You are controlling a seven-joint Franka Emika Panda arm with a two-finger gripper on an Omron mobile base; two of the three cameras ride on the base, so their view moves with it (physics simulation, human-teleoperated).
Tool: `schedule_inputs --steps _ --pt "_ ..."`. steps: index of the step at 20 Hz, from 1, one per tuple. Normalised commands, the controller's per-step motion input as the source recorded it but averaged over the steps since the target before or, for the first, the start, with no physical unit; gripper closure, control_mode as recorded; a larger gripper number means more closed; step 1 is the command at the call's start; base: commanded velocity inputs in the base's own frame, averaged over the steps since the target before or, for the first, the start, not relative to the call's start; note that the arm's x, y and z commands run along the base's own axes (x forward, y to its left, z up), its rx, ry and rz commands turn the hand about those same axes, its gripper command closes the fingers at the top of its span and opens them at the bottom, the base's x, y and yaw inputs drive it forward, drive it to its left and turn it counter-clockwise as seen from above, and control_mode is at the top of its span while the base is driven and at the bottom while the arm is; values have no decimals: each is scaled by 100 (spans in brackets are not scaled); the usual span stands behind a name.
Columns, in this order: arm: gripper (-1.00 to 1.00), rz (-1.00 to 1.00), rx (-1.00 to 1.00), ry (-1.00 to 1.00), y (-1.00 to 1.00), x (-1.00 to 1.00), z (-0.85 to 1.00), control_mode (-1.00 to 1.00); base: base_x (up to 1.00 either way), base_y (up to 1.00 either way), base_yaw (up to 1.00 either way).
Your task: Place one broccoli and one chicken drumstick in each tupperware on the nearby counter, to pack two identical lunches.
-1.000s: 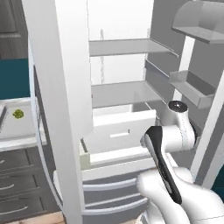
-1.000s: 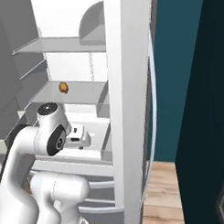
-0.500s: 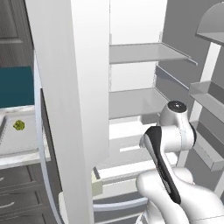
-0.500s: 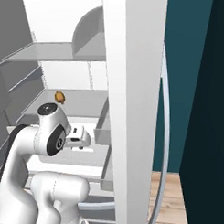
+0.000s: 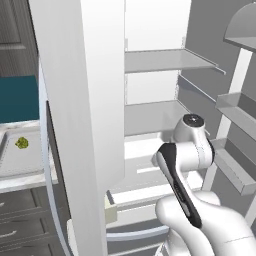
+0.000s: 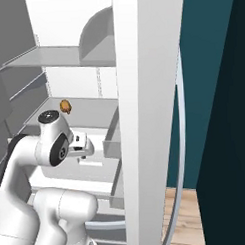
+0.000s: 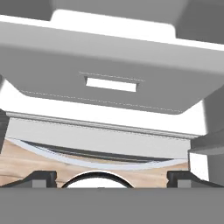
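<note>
The open fridge (image 5: pixel 150 75) stands ahead, its white doors nearest on either side, grey shelves behind and door bins (image 5: pixel 235 170) to the right. A grey drawer (image 7: pixel 113 83) with a slot handle sits low inside; what it holds cannot be seen. The counter (image 5: pixel 20 175) lies far left, and on it a tupperware (image 5: pixel 10 160) holds one green broccoli (image 5: pixel 21 143). A brown chicken drumstick (image 6: pixel 66 105) rests on a fridge shelf, left of the right door. The gripper (image 7: pixel 112 175) faces the drawer, its fingertips (image 7: pixel 41 176) spread fully wide, gripping nothing.
</note>
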Motion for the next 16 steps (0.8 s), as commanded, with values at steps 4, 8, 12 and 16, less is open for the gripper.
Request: schedule_inputs --steps 4,8,12,16 --pt "-100 16 0 -6 42 15 15 -100 0 0 0" --pt "-100 11 0 -13 43 36 27 -100 0 0 0" --pt "-100 6 0 -8 38 42 31 -100 0 0 0" --pt "-100 4 0 -4 43 35 34 -100 0 0 0"
